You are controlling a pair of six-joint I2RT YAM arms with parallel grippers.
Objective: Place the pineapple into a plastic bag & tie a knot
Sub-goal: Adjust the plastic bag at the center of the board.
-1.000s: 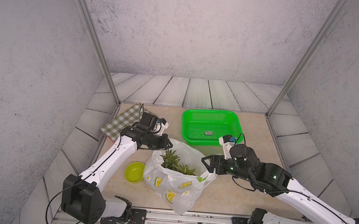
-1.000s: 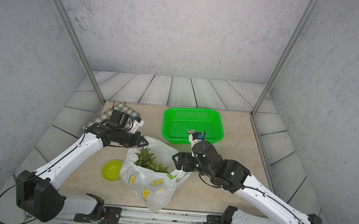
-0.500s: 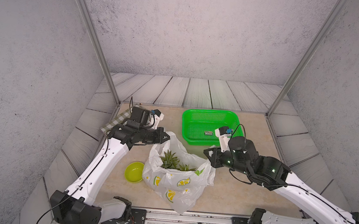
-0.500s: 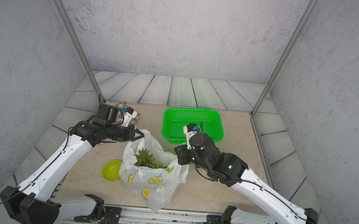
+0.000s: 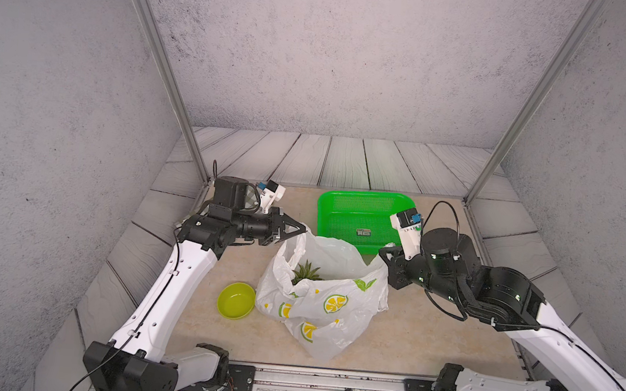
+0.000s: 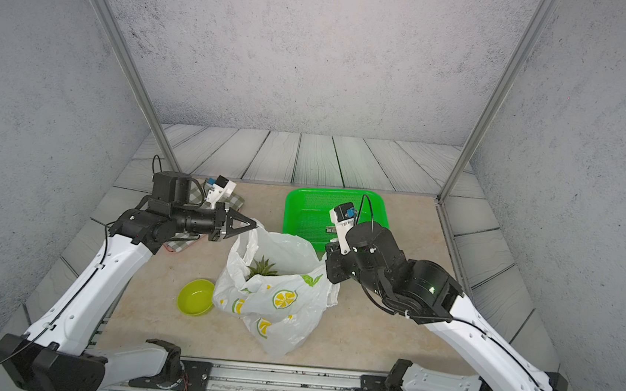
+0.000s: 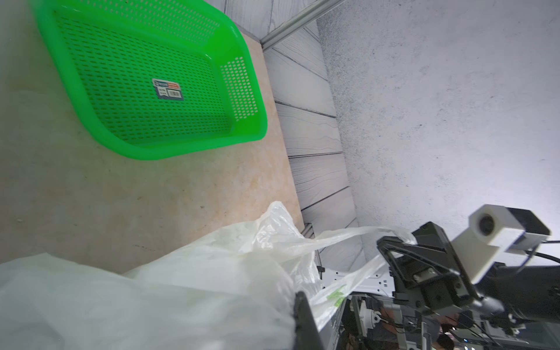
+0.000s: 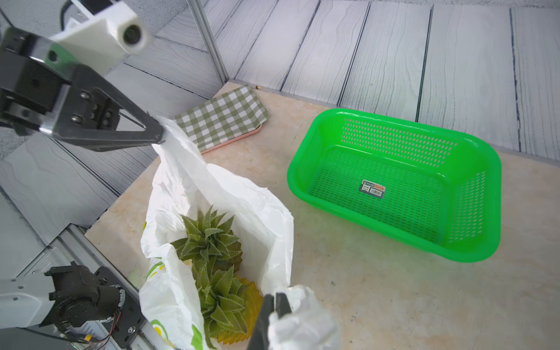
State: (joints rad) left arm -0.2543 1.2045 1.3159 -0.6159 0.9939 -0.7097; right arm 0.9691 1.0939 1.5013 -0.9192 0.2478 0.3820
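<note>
The plastic bag (image 5: pixel 332 306) (image 6: pixel 279 298) stands at the table's front middle, white with lemon prints, its mouth held wide. Inside it the pineapple (image 8: pixel 212 257) shows its green crown (image 5: pixel 306 272). My left gripper (image 5: pixel 302 228) (image 8: pixel 160 135) is shut on the bag's left handle, above the table. My right gripper (image 8: pixel 274 300) (image 5: pixel 381 253) is shut on the right handle, which is bunched round its fingers. In the left wrist view the bag (image 7: pixel 151 297) fills the foreground, and the stretched handle runs to the right gripper (image 7: pixel 391 245). No knot is in view.
A green perforated basket (image 5: pixel 363 216) (image 8: pixel 394 181) sits behind the bag, close to my right gripper. A lime bowl (image 5: pixel 236 300) lies just left of the bag. A green checked cloth (image 8: pixel 221 118) lies at the back left, under my left arm.
My right gripper has shut on the bag's right handle. Both grippers have risen, lifting the handles and stretching the bag's mouth open.
</note>
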